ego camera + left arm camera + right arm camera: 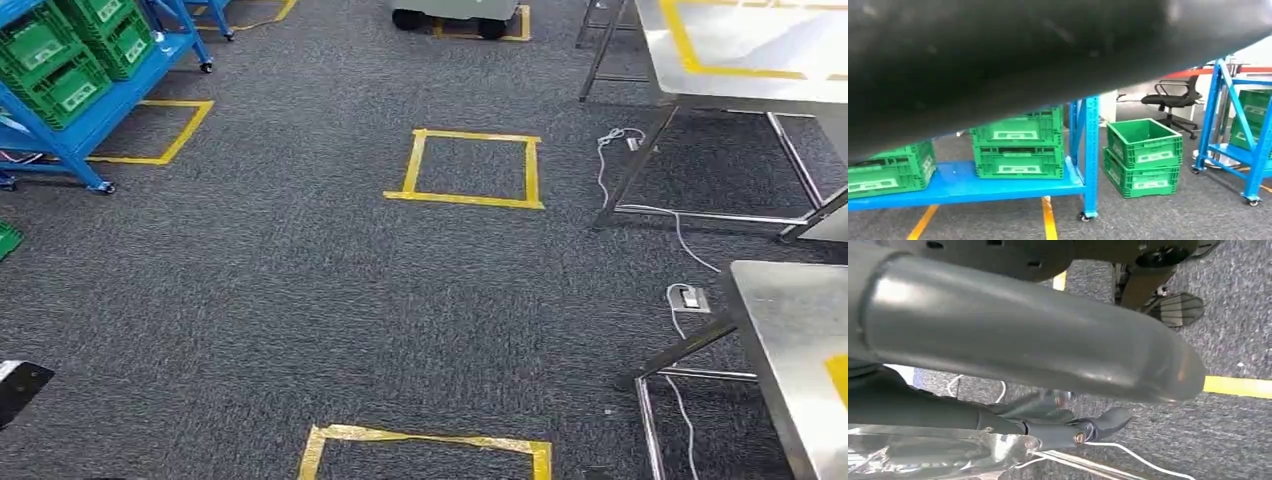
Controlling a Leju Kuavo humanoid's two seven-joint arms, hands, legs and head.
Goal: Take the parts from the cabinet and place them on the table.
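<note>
A yellow tape square [425, 452] lies nearest on the dark, nubbly grey carpet [250, 300]; a second square [468, 168] sits farther on. To the right stand two brushed-steel tables [800, 350], white cables [680, 240] trailing under them. Far left, the blue cabinet [90, 120] holds ribbed green plastic crates [60, 60]. In the right wrist view, the right hand [1088, 427] grips a crinkled clear bag [948, 452]. I cannot tell the left hand's state.

Open grey carpet [300, 290] runs up the middle, marked with yellow tape squares [470, 168]. On the left stands a blue wheeled rack [95, 120] loaded with green crates [60, 60]. On the right, two steel tables [790, 340] narrow the way, with white cables [675, 225] trailing between their legs.
</note>
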